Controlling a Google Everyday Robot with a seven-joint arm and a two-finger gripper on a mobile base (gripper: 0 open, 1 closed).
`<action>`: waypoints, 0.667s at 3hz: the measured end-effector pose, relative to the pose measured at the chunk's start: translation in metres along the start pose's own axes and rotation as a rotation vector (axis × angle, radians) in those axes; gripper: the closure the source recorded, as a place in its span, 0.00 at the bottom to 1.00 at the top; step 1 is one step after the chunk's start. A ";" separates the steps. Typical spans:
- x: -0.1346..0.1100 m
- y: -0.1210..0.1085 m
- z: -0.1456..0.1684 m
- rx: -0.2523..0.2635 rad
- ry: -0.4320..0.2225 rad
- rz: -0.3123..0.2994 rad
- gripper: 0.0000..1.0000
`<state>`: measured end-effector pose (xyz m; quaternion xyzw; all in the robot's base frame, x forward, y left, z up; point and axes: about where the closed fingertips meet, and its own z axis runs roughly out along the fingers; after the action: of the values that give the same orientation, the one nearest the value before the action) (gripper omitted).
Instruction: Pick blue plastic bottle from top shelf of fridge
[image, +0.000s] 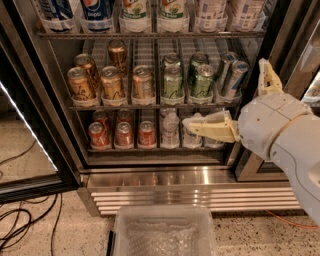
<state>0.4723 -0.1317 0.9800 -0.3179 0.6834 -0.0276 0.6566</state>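
Gripper (224, 93) spread wide, empty, at 3 o'clock; blue plastic bottle (210, 14) ungrasped on top shelf (150, 35), 11 o'clock.

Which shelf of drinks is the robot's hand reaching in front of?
The bottom shelf: the open hand has one finger across its small clear bottles, right of the red cans.

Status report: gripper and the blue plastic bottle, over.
Two-finger gripper open, empty, low beside the bottom rack. Blue plastic bottle untouched on grey wire top shelf, left end, only its base visible. Black-framed fridge open; nothing blocking seen.
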 end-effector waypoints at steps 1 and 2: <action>-0.016 -0.016 0.007 0.034 -0.088 0.075 0.00; -0.028 -0.028 0.012 0.069 -0.156 0.109 0.00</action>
<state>0.4930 -0.1361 1.0162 -0.2586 0.6450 0.0096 0.7191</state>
